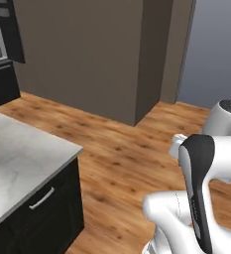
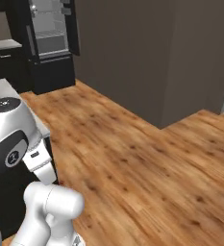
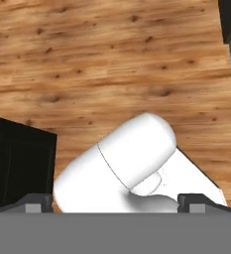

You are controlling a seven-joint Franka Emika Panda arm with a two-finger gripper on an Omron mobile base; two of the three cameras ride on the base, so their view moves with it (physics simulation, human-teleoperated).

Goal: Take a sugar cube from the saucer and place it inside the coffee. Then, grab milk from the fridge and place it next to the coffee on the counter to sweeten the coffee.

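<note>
A: Since the fridge [image 2: 51,43] stands open at the far end of the room in the right base view, would you say the milk leg is what's in hand?

B: That's my reading. Its black doors are swung apart and the light grey shelves show, but I can't pick out a carton on them (too small to tell from here). A stretch of bare wooden floor [image 2: 147,158] lies between the robot and it.

A: And the gripper [image 3: 116,202]?

B: In the hand view the two dark fingertips [image 3: 35,203] sit far apart at the bottom, with nothing between them. So it's wide and carrying nothing.

A: What about the sugar cube, the saucer, the coffee?

B: I can't judge that step. The corner of the marbled counter [image 1: 18,158] sits at the left of the left base view, over a black cabinet with a silver handle [image 1: 41,197], and the part visible is bare stone.

A: So what's left?

B: At the least: drive to the fridge, take the milk, bring it back to the counter beside the coffee.
</note>
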